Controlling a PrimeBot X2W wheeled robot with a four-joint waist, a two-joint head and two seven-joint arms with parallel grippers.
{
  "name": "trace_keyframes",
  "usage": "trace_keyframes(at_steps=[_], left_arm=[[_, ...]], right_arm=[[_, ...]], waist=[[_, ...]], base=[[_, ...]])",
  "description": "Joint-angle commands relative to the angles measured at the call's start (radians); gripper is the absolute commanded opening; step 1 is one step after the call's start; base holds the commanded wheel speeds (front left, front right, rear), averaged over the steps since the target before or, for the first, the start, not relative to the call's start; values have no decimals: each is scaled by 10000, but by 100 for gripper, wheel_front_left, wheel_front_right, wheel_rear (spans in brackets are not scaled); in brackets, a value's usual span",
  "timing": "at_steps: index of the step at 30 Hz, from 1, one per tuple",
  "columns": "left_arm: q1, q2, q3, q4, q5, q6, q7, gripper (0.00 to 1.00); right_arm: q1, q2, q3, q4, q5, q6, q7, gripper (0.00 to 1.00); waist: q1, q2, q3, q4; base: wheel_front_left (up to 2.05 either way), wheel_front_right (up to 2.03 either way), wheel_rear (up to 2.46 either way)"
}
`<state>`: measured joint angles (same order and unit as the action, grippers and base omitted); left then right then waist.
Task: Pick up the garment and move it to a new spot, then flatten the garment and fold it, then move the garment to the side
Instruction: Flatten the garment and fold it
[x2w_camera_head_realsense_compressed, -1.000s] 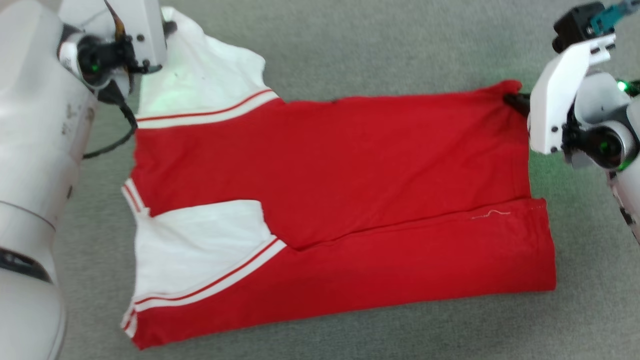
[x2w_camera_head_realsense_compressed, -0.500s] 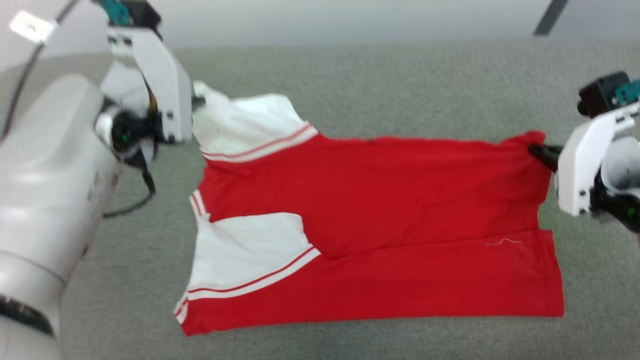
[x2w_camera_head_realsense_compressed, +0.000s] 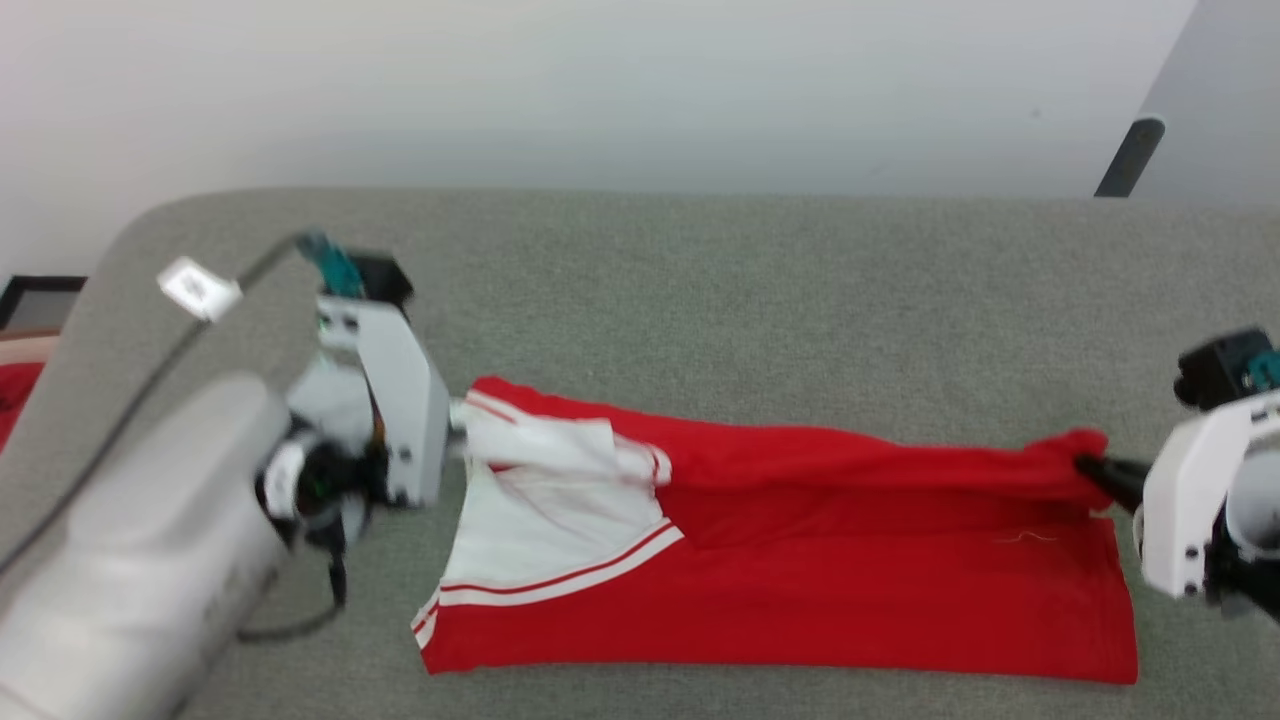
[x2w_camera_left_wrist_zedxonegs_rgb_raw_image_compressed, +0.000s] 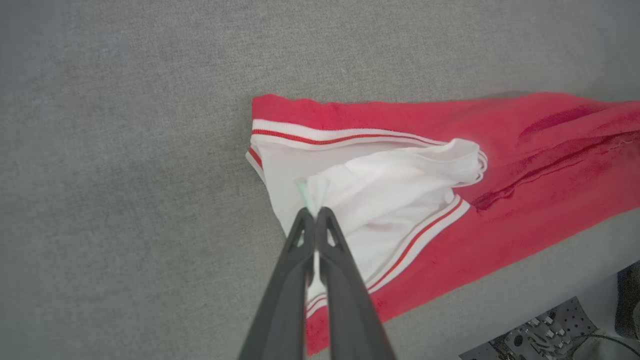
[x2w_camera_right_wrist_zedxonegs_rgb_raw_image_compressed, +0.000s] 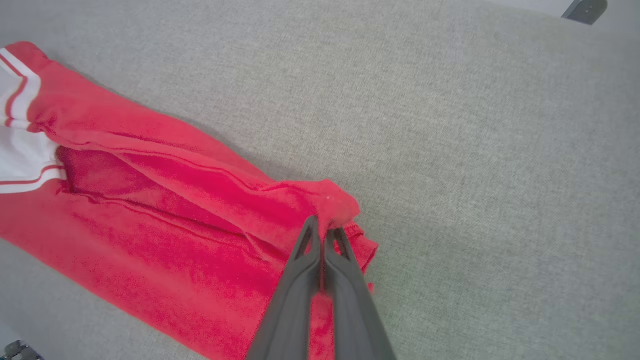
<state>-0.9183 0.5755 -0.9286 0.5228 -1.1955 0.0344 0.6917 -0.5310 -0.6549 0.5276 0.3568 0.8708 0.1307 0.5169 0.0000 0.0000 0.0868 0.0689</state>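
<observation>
Garment (x2w_camera_head_realsense_compressed: 800, 610) far edge lifted; grey mat (x2w_camera_head_realsense_compressed: 760, 290) beyond.

Nothing legible is showing in any view. The garment (x2w_camera_head_realsense_compressed: 800, 590) is presenting only plain red cloth and white sleeves with red stripes, with no lettering or number facing the cameras. A small white tag (x2w_camera_head_realsense_compressed: 198, 288) is hanging on the cable (x2w_camera_head_realsense_compressed: 150, 370) at about ten o'clock in the head view, but it is coming out too blurred to read

White arms (x2w_camera_head_realsense_compressed: 150, 540), dark tapered fingers (x2w_camera_left_wrist_zedxonegs_rgb_raw_image_compressed: 286, 280)
</observation>
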Motion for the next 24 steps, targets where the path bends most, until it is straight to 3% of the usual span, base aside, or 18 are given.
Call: trace_keyframes(at_steps=[1,8,9,10,11,13,14,15,16,19,24], left_arm=[[329,80,-44,-240,-64,169,51,0],[1561,478,-225,-1438,-378,898,313,0],[1650,533,-220,-1470,-384,949,281,0],[1744,579,-218,-1471,-424,967,287,0],[1817,596,-223,-1480,-442,971,275,0],[1918,560,-205,-1524,-502,953,218,28],[1961,554,-184,-1558,-565,921,206,41],[1991,563,-170,-1589,-563,918,179,53],[2017,590,-170,-1611,-585,929,194,78],[2091,678,-137,-1737,-612,891,145,98],[2262,830,-20,-2035,-629,908,-108,100]], right_arm=[[320,66,-208,-93,-8,0,20,0],[1451,558,-1161,-606,-582,0,559,0],[1545,633,-1274,-697,-644,0,638,5],[1627,710,-1378,-768,-753,1,730,21],[1749,796,-1475,-820,-843,0,861,23],[1923,933,-1657,-957,-1023,0,1085,39],[1980,977,-1751,-1059,-1141,0,1166,51],[2047,1034,-1874,-1154,-1223,0,1230,100],[2146,1085,-1975,-1236,-1252,0,1311,100],[2396,1239,-2292,-1539,-1472,0,1495,100],[2843,1464,-2868,-2199,-1784,1,1632,100]], waist=[[0,0,-166,101],[0,0,-300,5],[0,0,-320,-14],[0,0,-347,-32],[0,0,-383,-46],[0,0,-477,-62],[0,0,-530,-69],[0,0,-599,-73],[0,0,-666,-69],[0,0,-880,-60],[0,0,-1124,-37]], base=[[0,0,0],[0,0,0],[0,0,0],[0,0,0],[0,0,0],[0,0,0],[0,0,0],[0,0,0],[0,0,0],[0,0,0],[0,0,0]])
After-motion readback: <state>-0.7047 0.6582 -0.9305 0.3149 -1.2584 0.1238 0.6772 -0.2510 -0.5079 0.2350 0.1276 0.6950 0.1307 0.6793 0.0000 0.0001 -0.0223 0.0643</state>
